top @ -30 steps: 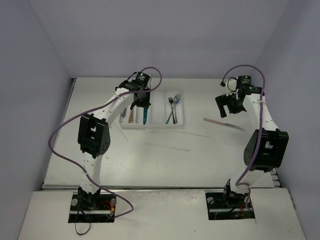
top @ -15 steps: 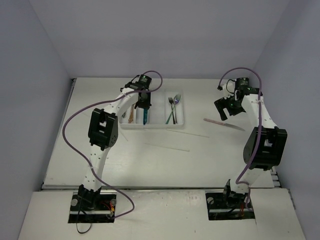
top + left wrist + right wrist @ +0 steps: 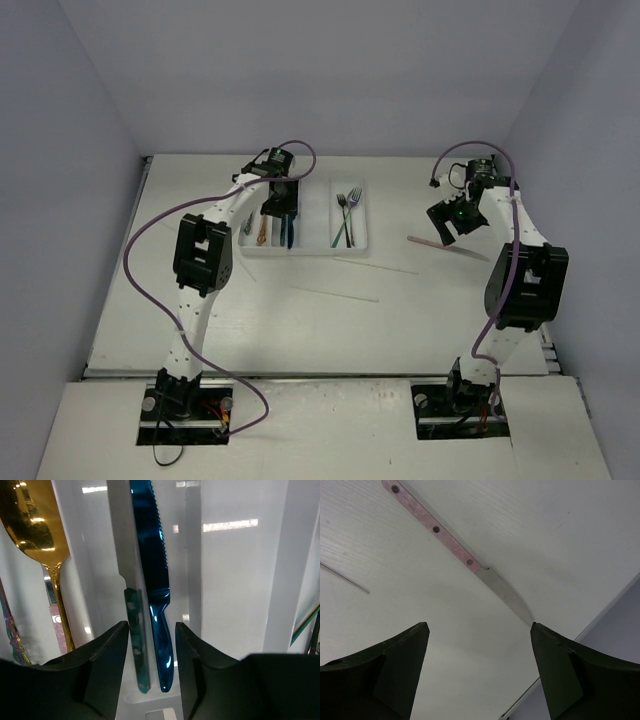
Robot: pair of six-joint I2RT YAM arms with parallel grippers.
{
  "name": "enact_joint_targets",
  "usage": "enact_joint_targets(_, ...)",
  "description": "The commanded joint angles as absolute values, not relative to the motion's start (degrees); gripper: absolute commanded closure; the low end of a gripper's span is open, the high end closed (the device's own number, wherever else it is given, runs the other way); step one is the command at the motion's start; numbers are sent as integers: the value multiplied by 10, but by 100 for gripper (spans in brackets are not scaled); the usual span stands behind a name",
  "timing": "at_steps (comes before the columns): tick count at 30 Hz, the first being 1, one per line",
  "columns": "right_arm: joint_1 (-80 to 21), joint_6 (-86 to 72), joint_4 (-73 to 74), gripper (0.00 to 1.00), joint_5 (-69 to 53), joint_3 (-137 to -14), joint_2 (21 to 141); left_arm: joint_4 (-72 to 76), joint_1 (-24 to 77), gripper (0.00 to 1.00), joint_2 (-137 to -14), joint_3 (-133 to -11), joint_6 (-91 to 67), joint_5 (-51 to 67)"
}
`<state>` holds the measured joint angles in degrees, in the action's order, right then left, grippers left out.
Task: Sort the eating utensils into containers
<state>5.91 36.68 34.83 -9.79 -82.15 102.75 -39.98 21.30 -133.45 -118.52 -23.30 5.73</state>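
The left gripper (image 3: 151, 630) has just let go: its two fingers now stand a little apart, one on each side of the green-handled knife and the blue one (image 3: 150, 555), and I see a thin gap on both sides of the two handles, so nothing is gripped any more. A moment ago the same fingers were closed on the green-handled knife above the tray (image 3: 235, 580). Now the knife lies flat on the floor of the second compartment from the left, close along the blue knife. In the next compartment to the left lies the gold spoon (image 3: 30, 525). The compartment to the right of the knife looks bare, and the forks (image 3: 345, 215) are in the last one. For the task this means, in my opinion, that one more utensil is sorted and the left arm is free to rise and go for another piece. The right gripper (image 3: 479, 626) hangs over the table (image 3: 570, 530) with its fingers wide open and holds nothing. During the last second it has shifted a little over the pink-handled knife (image 3: 440, 532), which lies flat on the table, well apart from the tray. One thin stick (image 3: 345, 577) lies near it. I think this knife is the next piece to be taken, and it belongs beside the blue one. The gripper must first come down and set its fingers across the handle, because the knife lies flat and will be hard to catch.
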Motion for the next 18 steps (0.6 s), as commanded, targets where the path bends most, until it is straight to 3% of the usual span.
enact_joint_targets(1, 56, 410, 345, 24, -82, -838, 1042, -386, 214, 52, -1278, -1219, -233, 87)
enact_joint_targets(10, 55, 481, 349, 27, -83, -861, 1103, -385, 222, 46, -1202, -1274, -162, 198)
enact_joint_targets(18, 54, 501, 348, 27, -111, -887, 1168, -384, 252, 45, -1121, -1187, -99, 208)
